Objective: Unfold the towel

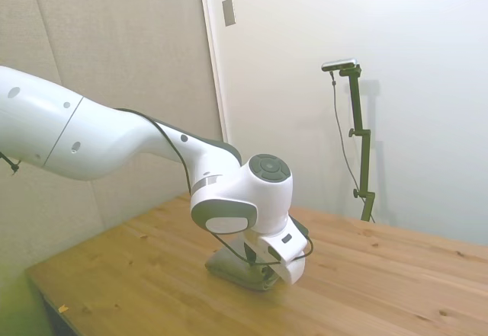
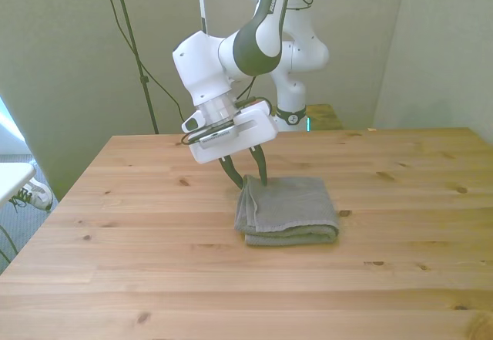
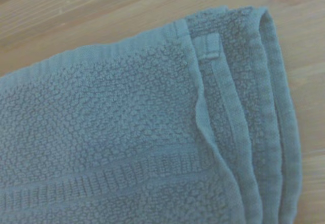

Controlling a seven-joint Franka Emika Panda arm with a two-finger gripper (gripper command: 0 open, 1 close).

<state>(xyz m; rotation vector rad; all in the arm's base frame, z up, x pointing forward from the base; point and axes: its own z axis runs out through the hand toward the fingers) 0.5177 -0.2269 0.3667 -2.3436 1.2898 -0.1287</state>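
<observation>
Hand (image 2: 248, 176): fingers spread, tips at towel's corner | Towel (image 2: 289, 209): grey, folded in layers, directly beneath the hand on the wooden counter (image 2: 154, 255) | Writing: none readable; small blank tab on hem

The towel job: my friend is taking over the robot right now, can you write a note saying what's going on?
End effector: fingers open, tips down at the corner of the towel on the front view's left, gripping nothing.
Small grey terry cloth towel: folded in layers, flat on the wooden table.
Done: end effector brought to the towel's corner.
Left: pinch the top layer, lift and pull it open until flat.
</observation>
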